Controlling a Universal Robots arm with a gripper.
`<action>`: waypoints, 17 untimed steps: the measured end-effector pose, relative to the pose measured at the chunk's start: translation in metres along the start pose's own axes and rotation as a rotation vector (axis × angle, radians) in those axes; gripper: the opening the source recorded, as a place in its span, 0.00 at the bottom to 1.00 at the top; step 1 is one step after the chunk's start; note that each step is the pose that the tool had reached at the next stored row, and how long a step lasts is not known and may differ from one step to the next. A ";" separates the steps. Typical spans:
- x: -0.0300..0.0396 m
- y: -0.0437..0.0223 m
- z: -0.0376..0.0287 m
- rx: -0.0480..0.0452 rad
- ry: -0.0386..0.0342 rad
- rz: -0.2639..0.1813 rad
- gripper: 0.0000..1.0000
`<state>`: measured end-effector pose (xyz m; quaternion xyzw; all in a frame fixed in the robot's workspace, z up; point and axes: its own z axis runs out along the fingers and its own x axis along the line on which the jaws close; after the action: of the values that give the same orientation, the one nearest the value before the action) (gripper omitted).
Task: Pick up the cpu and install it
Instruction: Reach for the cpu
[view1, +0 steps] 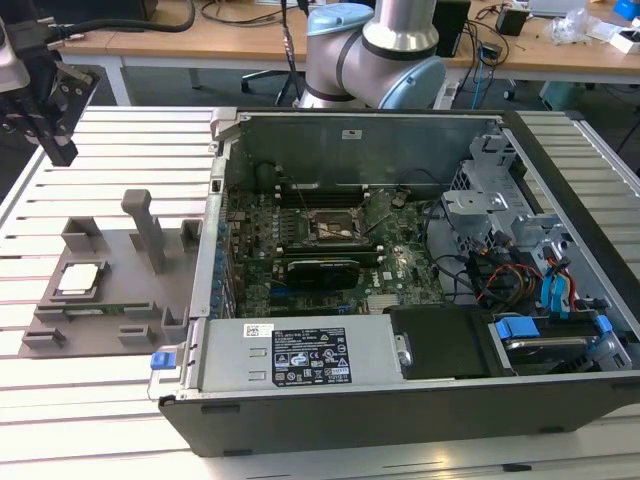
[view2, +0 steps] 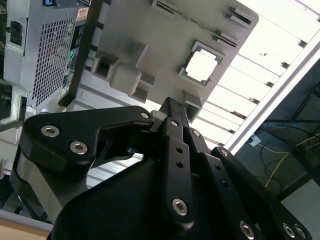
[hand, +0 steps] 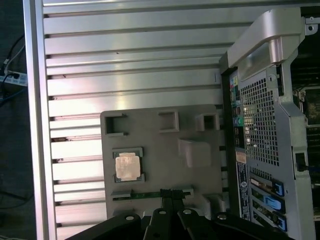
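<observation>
The cpu (view1: 80, 278), a small square chip with a pale metal top, lies in a recess of the grey holder plate (view1: 125, 250) at the exterior view's left. It also shows in both wrist views (view2: 201, 66) (hand: 127, 166). My black gripper (view1: 62, 155) hangs well above the table, beyond the plate's far left corner and apart from the cpu. Its fingers (hand: 166, 196) stand together with nothing between them, and the gripper (view2: 172, 103) is shut and empty. The dark, metal-framed socket (view1: 335, 228) sits mid-board inside the open computer case (view1: 350, 135).
A long green memory stick (view1: 100, 310) (hand: 150, 194) lies in a slot of the plate near the cpu. Grey posts (view1: 150, 230) rise from the plate. The arm's base (view1: 370, 50) stands behind the case. The slatted metal table (view1: 110, 400) carries everything.
</observation>
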<state>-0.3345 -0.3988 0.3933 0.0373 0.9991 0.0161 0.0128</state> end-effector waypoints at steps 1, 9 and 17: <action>0.0020 -0.0001 -0.0001 0.0000 0.0000 0.000 0.11; 0.0149 -0.0011 -0.0003 0.0000 -0.0001 0.000 0.11; 0.0281 -0.0021 -0.0008 0.0000 0.0000 0.000 0.11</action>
<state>-0.3627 -0.3988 0.3933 0.0373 0.9991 0.0161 0.0128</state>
